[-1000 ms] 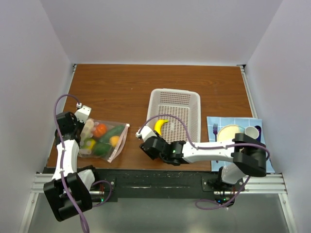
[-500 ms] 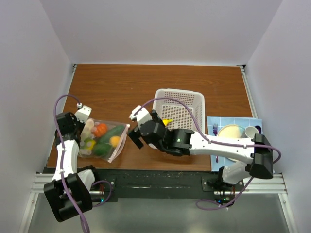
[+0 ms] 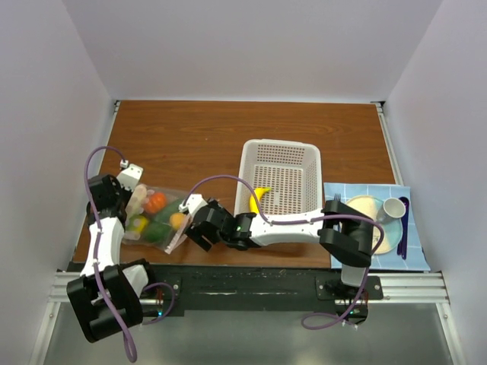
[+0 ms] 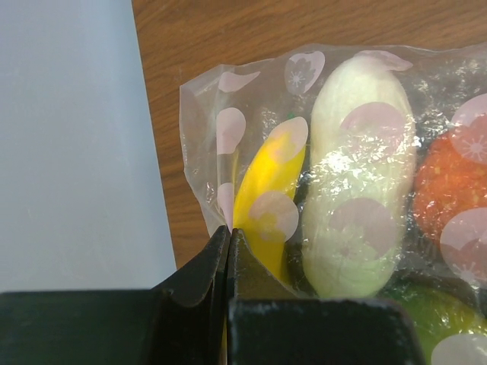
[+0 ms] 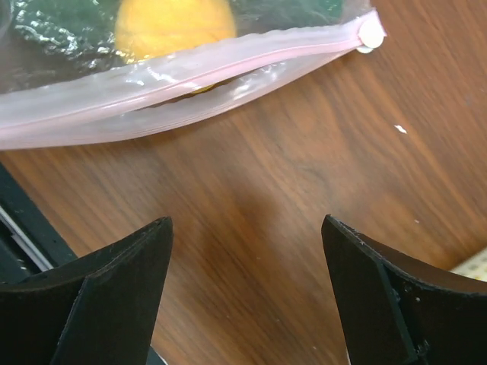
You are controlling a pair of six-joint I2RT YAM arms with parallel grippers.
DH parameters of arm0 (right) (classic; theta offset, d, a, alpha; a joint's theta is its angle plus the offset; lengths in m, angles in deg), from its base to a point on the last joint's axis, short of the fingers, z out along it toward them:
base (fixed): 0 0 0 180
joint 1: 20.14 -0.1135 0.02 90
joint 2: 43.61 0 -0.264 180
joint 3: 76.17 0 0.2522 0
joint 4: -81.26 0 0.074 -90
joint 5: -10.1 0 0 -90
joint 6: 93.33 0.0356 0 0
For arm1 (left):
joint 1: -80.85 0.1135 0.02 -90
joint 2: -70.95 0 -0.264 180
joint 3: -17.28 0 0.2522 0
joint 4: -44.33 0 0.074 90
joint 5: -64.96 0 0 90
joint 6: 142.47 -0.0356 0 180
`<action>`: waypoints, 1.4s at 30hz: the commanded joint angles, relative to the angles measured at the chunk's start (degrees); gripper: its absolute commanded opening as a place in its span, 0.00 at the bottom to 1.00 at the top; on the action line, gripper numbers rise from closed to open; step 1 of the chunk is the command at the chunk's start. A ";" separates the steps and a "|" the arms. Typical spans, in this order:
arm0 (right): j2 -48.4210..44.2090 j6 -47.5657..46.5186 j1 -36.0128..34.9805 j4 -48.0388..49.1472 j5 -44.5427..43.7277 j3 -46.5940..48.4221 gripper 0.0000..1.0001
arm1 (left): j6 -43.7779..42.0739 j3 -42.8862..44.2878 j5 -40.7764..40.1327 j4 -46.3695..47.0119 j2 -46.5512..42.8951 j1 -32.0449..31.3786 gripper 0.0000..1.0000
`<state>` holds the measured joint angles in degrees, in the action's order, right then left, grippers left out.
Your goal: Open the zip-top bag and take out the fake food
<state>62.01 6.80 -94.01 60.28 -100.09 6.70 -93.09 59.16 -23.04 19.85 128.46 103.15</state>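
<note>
Left wrist: left pincer (image 4: pixel 228 237) clenched, seemingly nipping the zip-top bag (image 4: pixel 202 131) at its edge.

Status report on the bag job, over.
Left gripper shut on corner of zip-top bag. Right gripper open, low over table beside zip strip. Fake food mostly in bag, one banana in basket. Nothing between right gripper and strip.

Soft, even light from above fills the top view: the pale walls (image 3: pixel 243 46) are bright, with only faint shadows on the surface (image 3: pixel 228 137). Up close on the left, the bag (image 4: pixel 342 175) is sharp, its crinkles sparkling with glare, while the left fingers (image 4: pixel 194 285) blur darkly. The right fingers (image 5: pixel 106 296) are soft too; the surface there carries a dull sheen.
</note>
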 commanded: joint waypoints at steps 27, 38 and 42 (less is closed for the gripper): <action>17.95 2.88 3.90 24.63 12.09 14.04 0.99 | -7.19 -4.65 2.31 -5.01 10.94 -5.69 0.00; 21.47 6.39 3.90 25.94 14.56 13.88 0.87 | -3.59 -3.42 0.90 -6.06 11.74 -8.59 0.00; 18.49 7.53 3.82 29.01 12.20 10.45 0.64 | -2.89 -5.26 -0.41 -5.72 10.34 -8.68 0.00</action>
<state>83.78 12.09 -90.03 84.28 -86.27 19.66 -100.98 59.12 -27.67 28.51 136.48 95.50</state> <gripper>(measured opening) 0.732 0.014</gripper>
